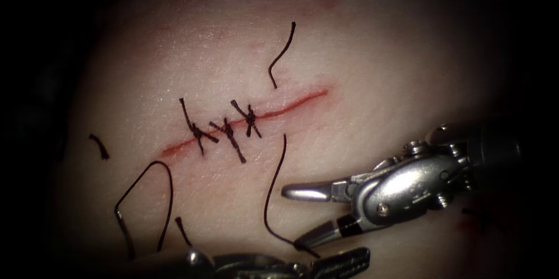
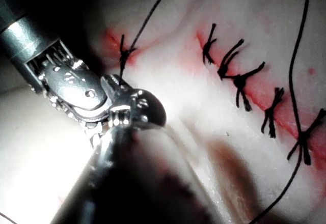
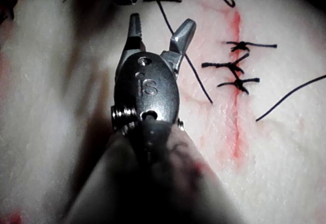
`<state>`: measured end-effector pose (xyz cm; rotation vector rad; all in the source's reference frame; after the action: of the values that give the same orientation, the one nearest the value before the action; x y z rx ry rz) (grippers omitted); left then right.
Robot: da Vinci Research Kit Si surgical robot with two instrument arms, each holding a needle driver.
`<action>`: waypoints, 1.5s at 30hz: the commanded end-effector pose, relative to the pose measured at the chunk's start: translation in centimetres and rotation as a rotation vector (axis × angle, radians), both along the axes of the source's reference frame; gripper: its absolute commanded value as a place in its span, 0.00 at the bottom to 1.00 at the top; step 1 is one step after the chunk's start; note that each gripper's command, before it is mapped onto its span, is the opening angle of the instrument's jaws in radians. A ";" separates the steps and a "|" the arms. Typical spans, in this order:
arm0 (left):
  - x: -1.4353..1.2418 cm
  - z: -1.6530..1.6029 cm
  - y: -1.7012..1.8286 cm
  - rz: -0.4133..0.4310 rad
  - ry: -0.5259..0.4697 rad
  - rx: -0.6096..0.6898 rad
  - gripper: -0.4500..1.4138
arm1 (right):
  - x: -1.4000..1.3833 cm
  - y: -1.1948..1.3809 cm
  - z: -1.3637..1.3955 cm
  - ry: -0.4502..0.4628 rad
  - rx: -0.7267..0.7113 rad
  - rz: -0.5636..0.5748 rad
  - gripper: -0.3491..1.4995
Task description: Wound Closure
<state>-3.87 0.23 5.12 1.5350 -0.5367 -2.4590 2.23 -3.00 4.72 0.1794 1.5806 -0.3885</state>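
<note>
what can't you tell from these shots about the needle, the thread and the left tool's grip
- Needle: a thin curved loop lies left of the cut's lower end, too thin to tell needle from thread, endoscope view.
- Left tool: cut off by the bottom edge; its grip unclear.
- Thread: whether the right tool, jaws open, touches it.

One short cut end of thread (image 1: 99, 146) lies well left of the cut (image 1: 285, 109), a second cut end (image 1: 182, 230) sits below it, and red fluid (image 1: 174, 148) tints the cut's ends.
</note>
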 end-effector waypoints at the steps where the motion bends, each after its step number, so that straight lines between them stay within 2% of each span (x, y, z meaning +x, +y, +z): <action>1: -0.04 0.05 0.01 0.001 0.000 0.001 0.00 | 0.12 -0.09 -0.01 0.020 0.000 -0.012 0.71; 6: 0.01 0.03 0.01 0.011 -0.001 0.000 0.00 | 0.25 -0.13 -0.06 0.084 -0.002 -0.037 0.70; 11: 0.02 0.02 0.02 0.012 -0.002 0.000 0.00 | 0.30 -0.14 -0.10 0.108 0.001 -0.040 0.66; 12: 0.02 0.02 0.02 0.014 -0.001 0.002 0.00 | 0.30 -0.14 -0.11 0.120 0.002 -0.046 0.58; 14: 0.02 0.02 0.02 0.014 -0.002 0.002 0.00 | 0.30 -0.14 -0.12 0.133 0.001 -0.057 0.29; 15: 0.02 0.02 0.02 0.014 -0.001 0.002 0.00 | 0.28 -0.15 -0.12 0.147 0.000 -0.069 0.00; 19: 0.02 0.02 0.02 0.014 -0.002 0.002 0.02 | 0.23 -0.08 -0.08 0.138 -0.006 -0.057 0.00; 20: 0.02 0.02 0.02 0.007 0.011 0.003 0.60 | 0.21 -0.04 -0.05 0.117 -0.010 -0.036 0.00; 21: 0.02 0.02 0.02 0.007 0.011 0.003 0.60 | 0.21 -0.04 -0.05 0.117 -0.010 -0.036 0.00; 24: 0.02 0.01 0.01 -0.050 0.015 -0.018 0.73 | 0.17 0.06 -0.01 0.083 -0.012 -0.004 0.00; 25: 0.02 0.00 0.00 -0.103 -0.014 -0.026 0.76 | 0.13 0.18 0.01 0.063 -0.003 0.038 0.00; 27: 0.01 -0.02 -0.01 -0.140 -0.031 -0.039 0.78 | 0.08 0.29 0.04 0.036 0.004 0.069 0.00; 28: -0.01 -0.07 -0.03 -0.182 -0.069 -0.066 0.84 | 0.05 0.40 0.06 0.008 0.009 0.093 0.00; 29: -0.01 -0.07 -0.03 -0.182 -0.069 -0.066 0.84 | 0.05 0.40 0.06 0.008 0.009 0.093 0.00; 30: -0.02 -0.09 -0.03 -0.198 -0.086 -0.076 0.88 | 0.03 0.45 0.07 -0.003 0.013 0.102 0.00; 31: -0.04 -0.14 0.02 -0.239 -0.123 -0.084 0.97 | 0.02 0.51 0.09 -0.020 0.018 0.116 0.00; 32: -0.06 -0.18 0.09 -0.282 -0.150 -0.080 0.98 | 0.01 0.58 0.13 -0.037 0.022 0.129 0.00; 34: -0.07 -0.20 0.13 -0.305 -0.163 -0.082 0.97 | -0.01 0.64 0.18 -0.049 0.020 0.139 0.00; 35: -0.08 -0.19 0.16 -0.320 -0.167 -0.094 0.89 | -0.03 0.72 0.24 -0.066 0.029 0.151 0.00; 37: -0.10 -0.15 0.19 -0.314 -0.152 -0.120 0.85 | -0.06 0.80 0.30 -0.077 0.033 0.158 0.00; 45: -0.15 0.26 0.49 -0.296 -0.102 -0.147 0.82 | -0.11 1.10 0.43 -0.097 0.053 0.179 0.00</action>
<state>-3.99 0.74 5.45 1.6187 -1.0024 -2.4893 2.07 -1.84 5.12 0.0981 1.4980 -0.1932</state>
